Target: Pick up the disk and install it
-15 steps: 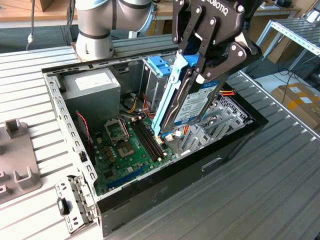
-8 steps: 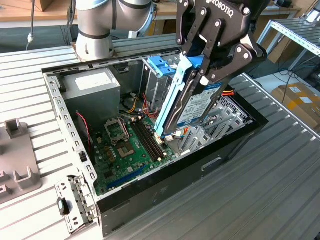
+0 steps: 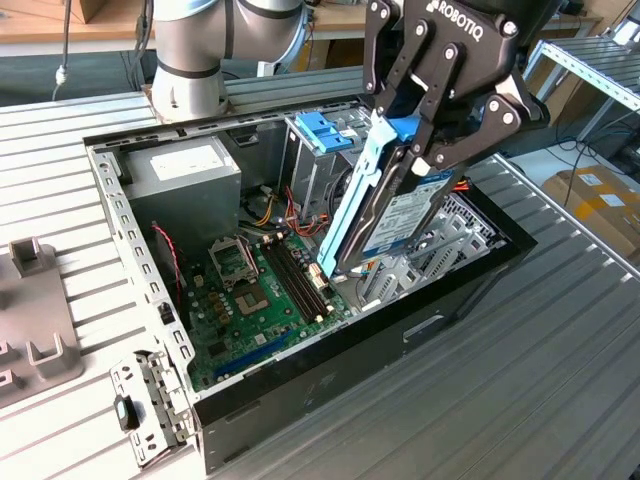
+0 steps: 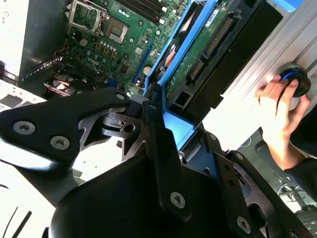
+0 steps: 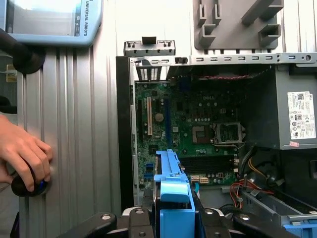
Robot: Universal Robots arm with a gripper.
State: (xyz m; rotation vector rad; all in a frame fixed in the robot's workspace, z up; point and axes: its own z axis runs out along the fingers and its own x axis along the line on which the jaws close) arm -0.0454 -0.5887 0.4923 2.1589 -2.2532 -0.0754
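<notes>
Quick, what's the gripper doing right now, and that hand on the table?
Gripper: shut on the disk, above the open computer case.
Person's hand: resting on a round knob.

Print on four things

White letters run along the body of the pincer [image 3: 405,142]. A white label with tiny print sits on the disk [image 3: 408,218]. A white sticker is on the grey power box [image 5: 297,115]. Dark letters edge the screen unit [image 5: 87,16].

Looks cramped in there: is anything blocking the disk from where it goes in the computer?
The gripper holds the disk tilted, its lower end inside the open case, beside the drive cage. Nothing visible blocks it there. Loose cables lie on the cage's other side, apart from the disk.
</notes>
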